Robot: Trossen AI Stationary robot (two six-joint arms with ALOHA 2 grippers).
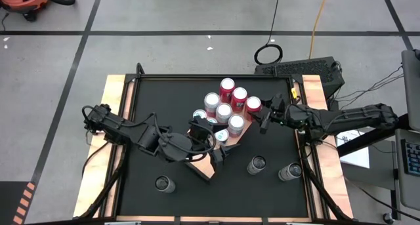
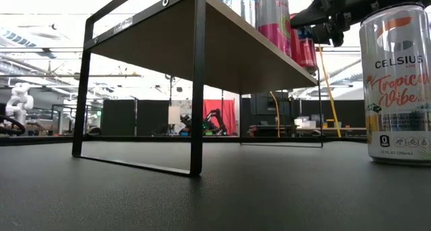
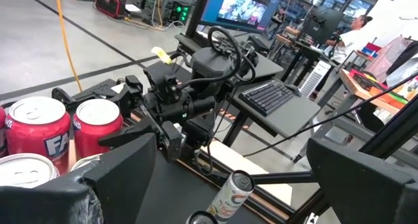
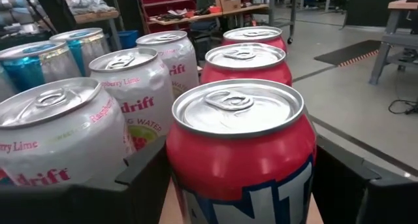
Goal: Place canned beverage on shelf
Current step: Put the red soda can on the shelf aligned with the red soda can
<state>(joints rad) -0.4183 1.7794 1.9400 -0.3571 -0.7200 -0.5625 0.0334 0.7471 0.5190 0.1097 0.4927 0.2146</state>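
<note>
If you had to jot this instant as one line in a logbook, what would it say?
right claw: around red can on shelf | left claw: open, empty, by shelf | three cans on the black table

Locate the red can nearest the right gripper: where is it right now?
In the high view, the red can stands at the shelf's right edge, between the right gripper's fingers, beside another red can.

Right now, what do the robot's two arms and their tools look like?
Both arms are black and jointed, with black cables looped along the links. The left tool and right tool each end in two dark, blocky, flat-faced fingers. No markings show.
</note>
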